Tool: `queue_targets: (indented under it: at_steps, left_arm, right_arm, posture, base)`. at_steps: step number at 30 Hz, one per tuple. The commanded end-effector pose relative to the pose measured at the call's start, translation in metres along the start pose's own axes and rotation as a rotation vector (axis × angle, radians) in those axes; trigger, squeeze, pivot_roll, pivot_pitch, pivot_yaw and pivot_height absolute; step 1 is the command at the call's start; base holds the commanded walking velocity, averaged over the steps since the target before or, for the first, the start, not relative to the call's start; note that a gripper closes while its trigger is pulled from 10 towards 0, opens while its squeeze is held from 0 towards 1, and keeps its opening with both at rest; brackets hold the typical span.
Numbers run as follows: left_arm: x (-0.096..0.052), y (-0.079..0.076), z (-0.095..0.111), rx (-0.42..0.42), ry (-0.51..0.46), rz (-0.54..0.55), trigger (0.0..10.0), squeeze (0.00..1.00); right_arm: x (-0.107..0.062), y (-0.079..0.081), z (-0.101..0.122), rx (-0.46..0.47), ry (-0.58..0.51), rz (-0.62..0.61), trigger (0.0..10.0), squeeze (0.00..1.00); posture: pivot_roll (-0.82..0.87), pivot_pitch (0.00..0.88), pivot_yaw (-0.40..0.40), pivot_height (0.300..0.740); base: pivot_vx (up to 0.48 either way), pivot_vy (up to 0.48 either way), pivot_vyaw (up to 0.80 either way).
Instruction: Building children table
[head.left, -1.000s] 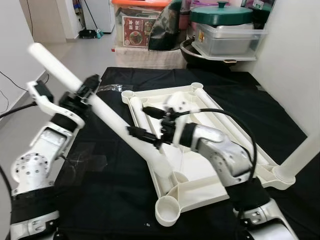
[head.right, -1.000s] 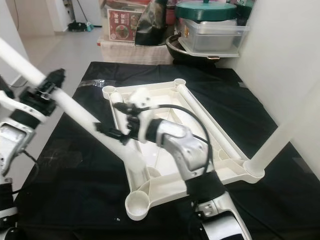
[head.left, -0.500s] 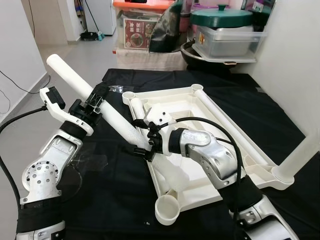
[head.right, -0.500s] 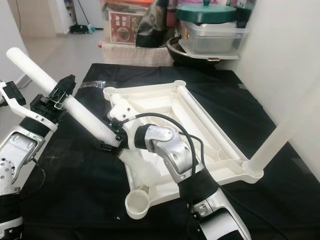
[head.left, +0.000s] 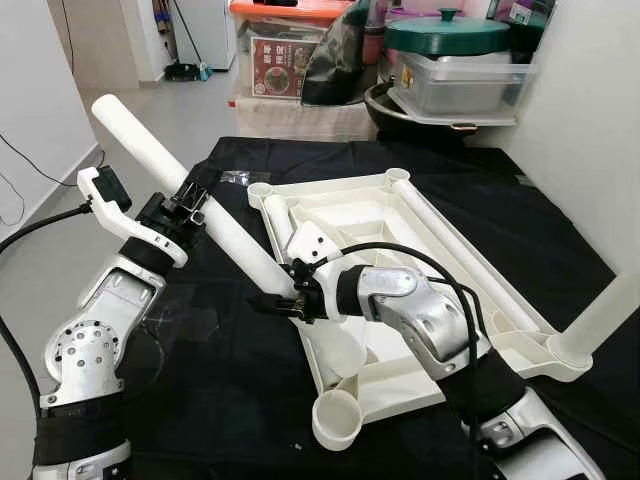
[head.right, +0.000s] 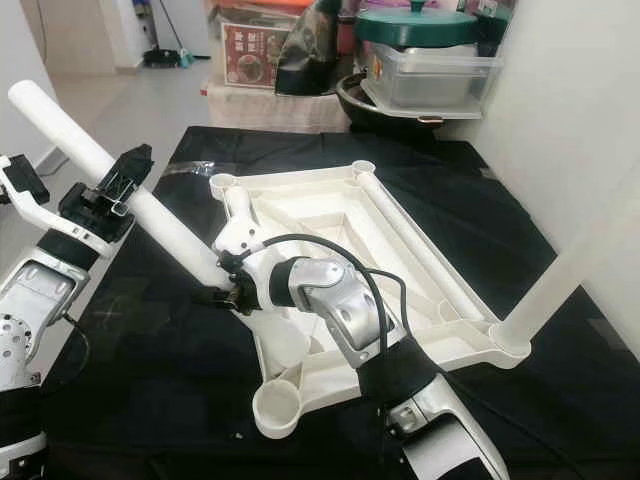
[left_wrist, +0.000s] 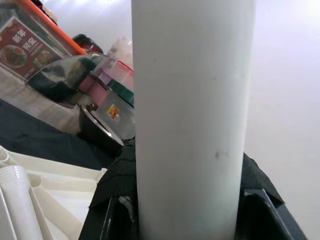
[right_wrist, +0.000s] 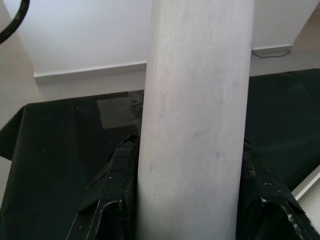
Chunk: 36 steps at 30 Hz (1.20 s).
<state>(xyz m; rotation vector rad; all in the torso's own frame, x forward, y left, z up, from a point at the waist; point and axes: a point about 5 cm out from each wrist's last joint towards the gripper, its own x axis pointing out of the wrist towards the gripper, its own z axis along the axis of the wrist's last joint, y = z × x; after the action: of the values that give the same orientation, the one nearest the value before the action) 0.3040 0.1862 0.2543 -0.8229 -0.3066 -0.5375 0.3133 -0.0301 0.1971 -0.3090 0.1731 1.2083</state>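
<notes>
Left eye view: both grippers' jaws clamp the table leg (head.left: 215, 215), now lowered toward the upturned tabletop's (head.left: 440, 260) corner socket (head.left: 337, 420).

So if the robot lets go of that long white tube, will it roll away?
Probably. The white tube is round and smooth, so it would likely roll on the black cloth. It looks stiff and straight between the left gripper and right gripper.

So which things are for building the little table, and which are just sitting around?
For the job:
white table leg, held by left gripper and right gripper
upturned white tabletop
fitted leg
empty corner socket

Just lying about:
green lidded pot
clear storage tub
orange-lidded box
</notes>
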Motion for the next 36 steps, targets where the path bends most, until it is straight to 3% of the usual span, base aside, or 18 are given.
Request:
queue_targets:
  at_steps: [1,4,5,6,13,21,22,27,31,35,36]
  left_arm:
    - [0.007,-0.011,-0.016,-0.019,0.069,-0.068,10.0,0.00]
    - [0.009,-0.015,-0.021,0.007,0.090,-0.081,10.0,0.00]
    - [0.010,-0.014,-0.022,0.051,0.096,-0.062,10.0,0.00]
    - [0.011,-0.013,-0.023,0.082,0.099,-0.047,10.0,1.00]
    - [0.004,-0.012,-0.021,0.109,0.096,-0.055,10.0,1.00]
    - [-0.009,-0.025,0.014,0.050,0.001,-0.175,10.0,1.00]
    - [-0.014,-0.029,0.022,0.028,-0.023,-0.204,10.0,0.00]
    - [-0.026,-0.034,0.027,0.017,-0.023,-0.254,10.0,0.00]
    - [-0.039,-0.040,0.009,0.017,0.038,-0.269,10.0,0.00]
    - [-0.042,-0.042,0.004,0.020,0.060,-0.274,10.0,0.00]
    - [-0.044,-0.041,0.001,0.028,0.085,-0.266,10.0,0.00]
  right_arm:
    - [0.013,0.013,-0.005,-0.013,0.054,0.071,0.0,0.00]
    - [0.018,0.016,-0.008,-0.019,0.067,0.079,0.0,0.00]
    - [0.020,0.017,-0.010,-0.015,0.070,0.081,0.0,0.00]
    - [0.021,0.017,-0.011,-0.012,0.072,0.082,0.0,0.00]
    - [0.015,0.014,-0.011,0.011,0.057,0.047,0.0,0.00]
    - [-0.006,-0.010,-0.009,0.026,0.039,-0.052,0.0,0.00]
    - [-0.011,-0.017,-0.009,0.031,0.037,-0.084,0.0,0.00]
    - [-0.025,-0.038,-0.008,0.042,0.028,-0.185,0.0,0.00]
    - [-0.054,-0.081,0.005,0.082,-0.035,-0.427,0.0,0.00]
    - [-0.064,-0.094,0.014,0.101,-0.072,-0.504,0.0,0.00]
    - [-0.073,-0.104,0.022,0.119,-0.112,-0.566,0.0,0.00]
  posture:
    - [0.09,0.000,-0.064,0.740]
    - [0.09,0.000,-0.072,0.740]
    - [0.10,0.000,-0.077,0.740]
    - [0.10,0.000,-0.077,0.740]
    - [0.09,0.000,-0.066,0.740]
    - [0.10,0.000,-0.066,0.740]
    - [0.10,0.000,-0.070,0.740]
    - [0.11,0.000,-0.077,0.740]
    - [0.11,0.000,-0.080,0.740]
    - [0.11,0.000,-0.080,0.740]
    - [0.11,0.000,-0.079,0.740]
  base:
    - [0.000,0.000,0.00]
    - [0.000,0.000,0.00]
    - [0.000,0.000,0.00]
    - [0.000,0.000,0.00]
    - [0.000,0.000,0.00]
    - [0.000,0.000,0.00]
    - [0.000,0.000,0.00]
    - [0.000,0.000,0.00]
    - [0.000,0.000,0.00]
    - [0.000,0.000,0.00]
    - [0.000,0.000,0.00]
